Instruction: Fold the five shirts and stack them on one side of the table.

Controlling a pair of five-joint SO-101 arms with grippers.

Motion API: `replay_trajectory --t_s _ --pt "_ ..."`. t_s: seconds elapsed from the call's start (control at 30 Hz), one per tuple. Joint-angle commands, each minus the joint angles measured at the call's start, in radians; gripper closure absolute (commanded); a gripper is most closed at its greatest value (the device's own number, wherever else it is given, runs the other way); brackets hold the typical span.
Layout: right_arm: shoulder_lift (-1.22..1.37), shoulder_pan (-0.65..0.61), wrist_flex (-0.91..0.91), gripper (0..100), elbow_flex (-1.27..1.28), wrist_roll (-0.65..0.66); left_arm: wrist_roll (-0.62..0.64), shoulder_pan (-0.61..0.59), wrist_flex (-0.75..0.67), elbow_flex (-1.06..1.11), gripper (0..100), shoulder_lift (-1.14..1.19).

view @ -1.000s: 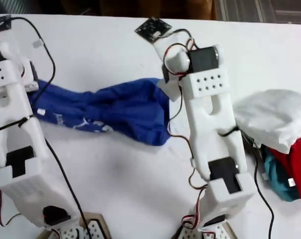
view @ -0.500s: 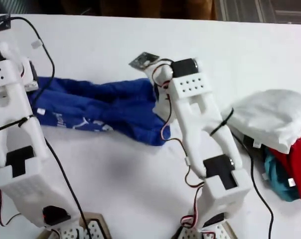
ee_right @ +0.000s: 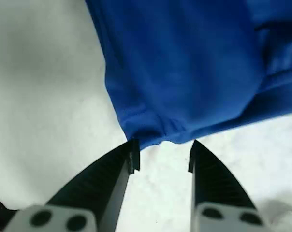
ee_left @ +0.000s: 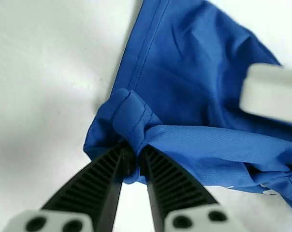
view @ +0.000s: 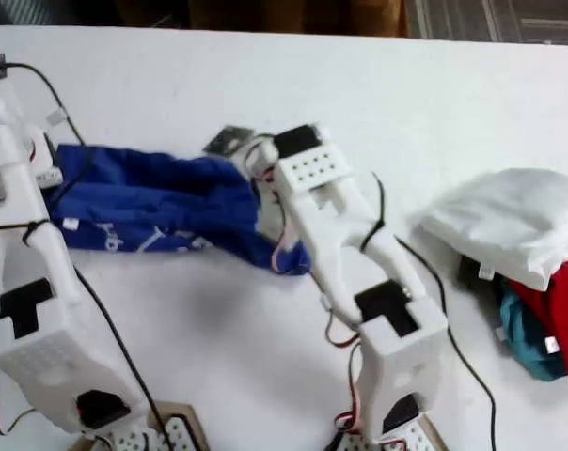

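Blue crumpled fabric shirt [view: 171, 209], frame centre-left: left end effector [ee_left: 132, 157] clenches its hem; right end effector [ee_right: 160, 151], spread open, should pinch the edge squarely.

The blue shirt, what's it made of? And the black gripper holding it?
The blue shirt looks like thin sporty knit fabric, probably synthetic: tiny mesh holes, a soft sheen, stitched hems, and it bunches easily. The left gripper looks like hard matte black plastic, with ridges moulded along its fingers.
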Motion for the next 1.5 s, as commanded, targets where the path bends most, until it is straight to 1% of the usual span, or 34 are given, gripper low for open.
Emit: replay_trajectory --t_s 0.0,0.13,0.27,0.43,0.47,0.53,0.57,0.6,0.7,0.83,1.0,1.1,1.27,1.37,1.47 --pt "0.015 -0.039 0.002 82.3 -0.002 0.002 -0.003 -0.012 -0.011 0.001 97 -0.038" --pt "0.081 -0.071 -0.015 82.3 -0.002 0.002 -0.003 -0.011 -0.011 0.002 97 -0.038" --pt "0.185 -0.054 -0.051 82.3 -0.006 0.002 -0.003 -0.012 -0.011 0.002 97 -0.038" --pt "0.283 -0.044 -0.054 83.2 -0.008 0.002 -0.005 -0.012 -0.011 0.002 97 -0.038" --pt "0.292 -0.042 -0.054 85.5 -0.008 0.002 -0.005 -0.012 -0.011 0.001 97 -0.038" --pt "0.302 -0.042 -0.054 96.1 -0.008 0.002 -0.005 -0.012 -0.011 -0.001 97 -0.038" --pt "0.303 -0.042 -0.061 99.5 -0.008 -0.002 -0.005 -0.012 -0.011 -0.001 97 -0.038" --pt "0.303 -0.042 -0.062 96.7 -0.008 -0.002 -0.005 -0.012 -0.011 -0.001 97 -0.038" --pt "0.288 -0.041 -0.059 98.1 -0.015 0.000 -0.005 -0.012 -0.009 -0.001 97 -0.038" --pt "0.234 -0.031 0.015 98.1 -0.081 -0.006 -0.005 -0.012 -0.006 -0.005 97 -0.046" --pt "0.096 0.013 0.131 98.1 -0.226 -0.008 -0.002 -0.014 0.000 -0.008 97 -0.051" --pt "-0.024 0.044 0.139 98.1 -0.272 -0.008 0.000 -0.012 0.014 -0.008 97 -0.094" --pt "-0.211 0.054 0.137 98.1 -0.272 -0.006 -0.003 -0.009 0.009 -0.005 97 -0.213" --pt "-0.225 0.054 0.137 98.1 -0.232 -0.006 -0.005 -0.008 0.005 0.002 97 -0.245" --pt "-0.185 0.054 0.114 98.1 -0.127 -0.009 -0.005 -0.008 0.009 0.002 97 -0.245"
